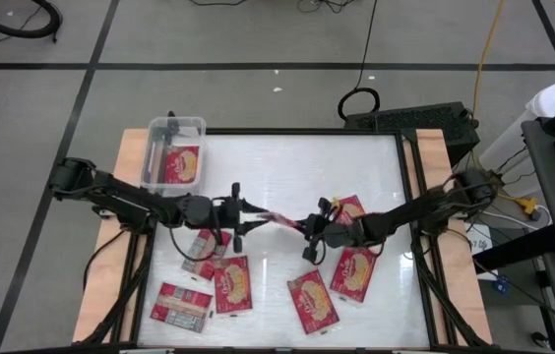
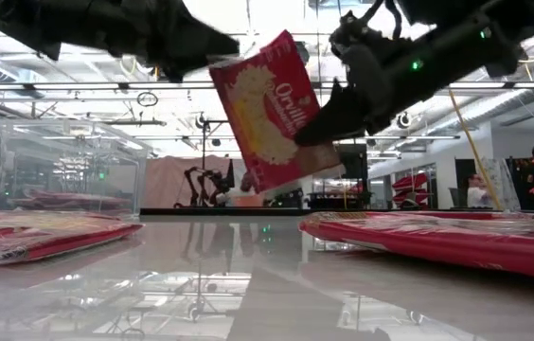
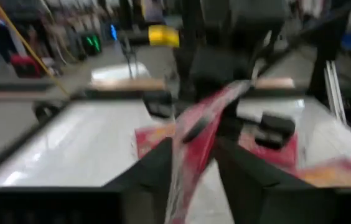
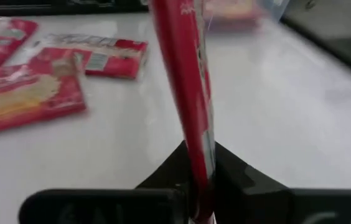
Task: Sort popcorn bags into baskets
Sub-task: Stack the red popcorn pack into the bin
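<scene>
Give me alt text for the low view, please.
A red popcorn bag hangs in the air above the table, between the left gripper and the right gripper. More red bags lie flat on both sides, and a clear basket stands at left.

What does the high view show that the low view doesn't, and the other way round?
Only the high view shows the whole layout: the clear basket at the table's far left corner with a packet inside, and six packets lying flat on the table.

Only the low view shows the room behind, with a person seated at the right, and that the held popcorn bag hangs clear above the tabletop.

Both show that bag in mid-air between the left tool and the right tool.
</scene>
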`<state>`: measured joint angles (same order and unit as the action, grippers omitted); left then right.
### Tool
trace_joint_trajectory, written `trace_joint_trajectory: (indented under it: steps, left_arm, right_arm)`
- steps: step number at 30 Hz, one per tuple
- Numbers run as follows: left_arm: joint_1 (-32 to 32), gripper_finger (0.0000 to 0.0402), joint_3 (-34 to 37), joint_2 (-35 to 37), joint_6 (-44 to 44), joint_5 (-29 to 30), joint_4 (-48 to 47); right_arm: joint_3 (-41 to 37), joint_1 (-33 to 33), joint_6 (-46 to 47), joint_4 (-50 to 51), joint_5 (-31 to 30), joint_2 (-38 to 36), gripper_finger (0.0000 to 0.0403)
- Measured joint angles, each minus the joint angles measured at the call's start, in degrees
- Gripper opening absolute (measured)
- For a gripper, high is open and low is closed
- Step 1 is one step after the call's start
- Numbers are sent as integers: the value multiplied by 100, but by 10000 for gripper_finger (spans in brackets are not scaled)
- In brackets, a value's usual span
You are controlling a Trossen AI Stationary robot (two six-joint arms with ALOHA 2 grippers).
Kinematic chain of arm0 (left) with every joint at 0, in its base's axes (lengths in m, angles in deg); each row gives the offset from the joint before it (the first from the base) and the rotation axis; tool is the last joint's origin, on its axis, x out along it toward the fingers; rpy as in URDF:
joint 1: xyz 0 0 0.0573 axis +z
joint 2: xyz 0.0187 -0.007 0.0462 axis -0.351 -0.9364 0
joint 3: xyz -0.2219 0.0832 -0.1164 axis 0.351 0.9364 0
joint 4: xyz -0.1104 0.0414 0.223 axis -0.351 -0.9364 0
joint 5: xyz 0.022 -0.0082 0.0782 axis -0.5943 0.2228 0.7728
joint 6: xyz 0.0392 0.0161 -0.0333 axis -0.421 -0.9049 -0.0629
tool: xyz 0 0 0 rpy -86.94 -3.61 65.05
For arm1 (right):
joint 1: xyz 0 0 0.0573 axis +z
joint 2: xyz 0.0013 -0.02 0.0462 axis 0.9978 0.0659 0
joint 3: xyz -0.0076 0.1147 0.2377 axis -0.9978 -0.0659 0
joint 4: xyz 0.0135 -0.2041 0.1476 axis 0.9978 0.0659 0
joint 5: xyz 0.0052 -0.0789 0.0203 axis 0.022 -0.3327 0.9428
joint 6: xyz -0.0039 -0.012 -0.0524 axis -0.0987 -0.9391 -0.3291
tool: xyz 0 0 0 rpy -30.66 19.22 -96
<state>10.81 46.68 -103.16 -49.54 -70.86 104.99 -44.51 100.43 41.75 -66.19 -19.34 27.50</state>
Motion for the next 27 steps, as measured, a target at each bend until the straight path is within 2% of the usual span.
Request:
trace_joint_trajectory:
  steps: [3,7,10,12,16,20,27]
  left_arm:
    - [-121,187,-5,131,-157,182,225]
    - [-221,242,-125,117,-470,140,248]
    - [-199,264,-263,111,-472,167,-125]
    - [-162,267,-317,113,-450,166,-386]
    - [-47,252,-337,63,-380,160,-703]
    - [45,221,-335,-208,-372,140,-857]
    - [148,111,-334,-504,-353,90,-868]
  right_arm:
    - [138,-177,364,746,566,-371,19]
    - [867,-445,453,2210,1301,-483,14]
    - [1498,-607,450,3303,1750,-363,17]
    - [1863,-676,425,3804,1836,-280,19]
    - [2425,-755,220,4418,1937,-137,21]
    - [2631,-795,-47,4471,1979,4,22]
    - [2630,-825,-157,4485,2115,16,22]
